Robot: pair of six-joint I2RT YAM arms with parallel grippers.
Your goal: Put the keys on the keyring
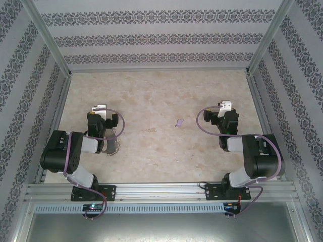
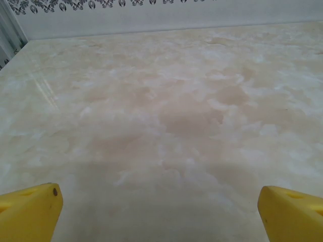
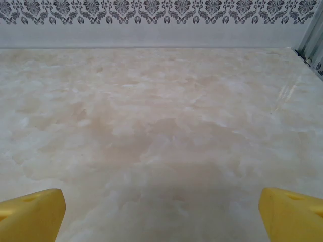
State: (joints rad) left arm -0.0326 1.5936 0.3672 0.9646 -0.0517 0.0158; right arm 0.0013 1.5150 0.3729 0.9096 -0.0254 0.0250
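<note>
A tiny loose key with a pale lilac head [image 1: 179,122] lies on the marbled table [image 1: 161,91], between the two arms and nearer the right one. The keyring [image 1: 114,147] is a grey arc fringed with small silvery keys; it peeks out from under the left arm's forearm, which hides most of it. My left gripper [image 1: 98,110] [image 2: 161,214] is open, its yellow fingertips [image 2: 30,214] wide apart over bare table. My right gripper [image 1: 222,109] [image 3: 161,217] is open too, yellow fingertips [image 3: 33,214] spread with nothing between them. The key lies to its left.
Patterned walls [image 1: 151,38] close the table in at the back and both sides, with metal posts at the corners. An aluminium rail [image 1: 161,191] carrying the arm bases runs along the near edge. Lilac cables loop off each arm.
</note>
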